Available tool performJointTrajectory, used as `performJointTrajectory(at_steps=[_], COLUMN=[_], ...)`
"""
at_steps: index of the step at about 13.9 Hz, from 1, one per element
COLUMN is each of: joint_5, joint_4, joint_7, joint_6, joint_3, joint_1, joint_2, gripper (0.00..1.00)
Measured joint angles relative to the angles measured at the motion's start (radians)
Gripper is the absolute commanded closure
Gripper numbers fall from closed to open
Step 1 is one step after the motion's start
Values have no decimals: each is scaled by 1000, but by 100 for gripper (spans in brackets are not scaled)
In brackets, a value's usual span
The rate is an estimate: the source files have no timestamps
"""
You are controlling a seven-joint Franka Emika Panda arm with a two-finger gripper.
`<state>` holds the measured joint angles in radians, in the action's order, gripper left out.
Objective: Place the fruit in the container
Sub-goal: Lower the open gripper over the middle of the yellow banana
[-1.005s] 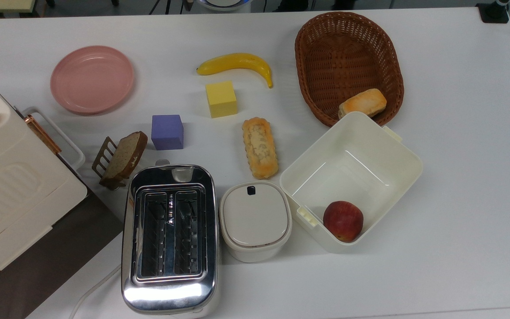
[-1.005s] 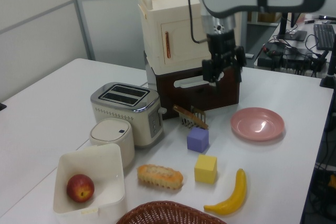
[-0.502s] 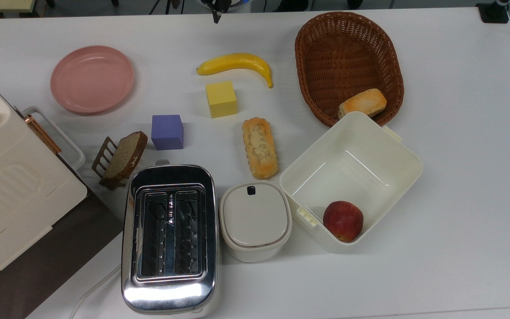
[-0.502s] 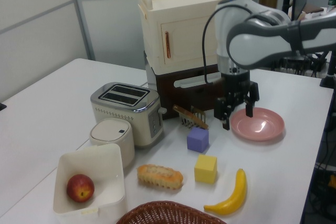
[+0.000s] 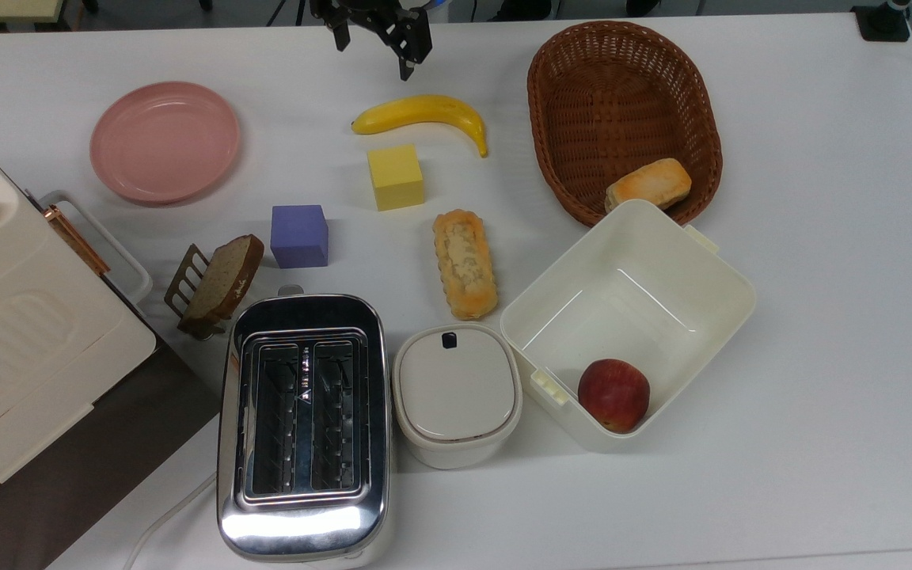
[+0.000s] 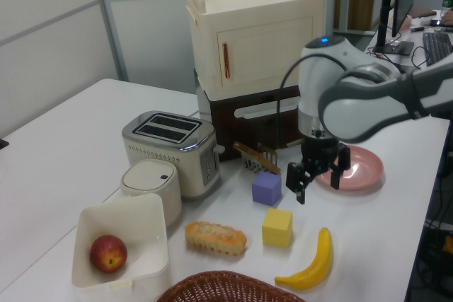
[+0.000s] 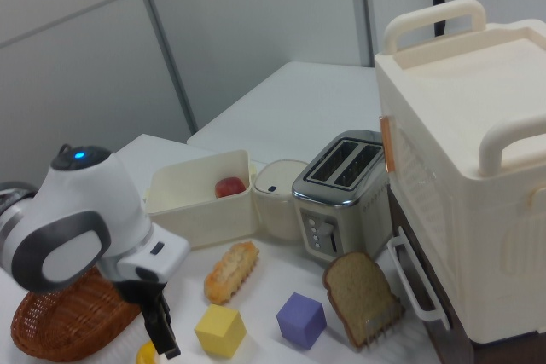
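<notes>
Banana mostly hidden behind arm, right view; wicker basket cut by left view's bottom edge.

We hold our gripper pointing straight down above the table, its two dark fingers spread apart with nothing between them. In the top view the gripper enters from the upper edge. Our white and grey arm reaches in from the left view's right.
</notes>
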<state>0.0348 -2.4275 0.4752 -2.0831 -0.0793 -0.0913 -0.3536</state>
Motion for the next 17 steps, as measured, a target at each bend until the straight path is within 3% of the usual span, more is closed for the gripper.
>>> performJointTrajectory(at_steps=[7,11,17], joint_5=[10,11,13], joint_4=[-173,-222,-235], joint_7=[87,163,461], joint_6=[-209,-256,-267], joint_3=[0,0,0], joint_1=[5,5,66], joint_2=[-43,-43,-16], gripper=[0,0,0])
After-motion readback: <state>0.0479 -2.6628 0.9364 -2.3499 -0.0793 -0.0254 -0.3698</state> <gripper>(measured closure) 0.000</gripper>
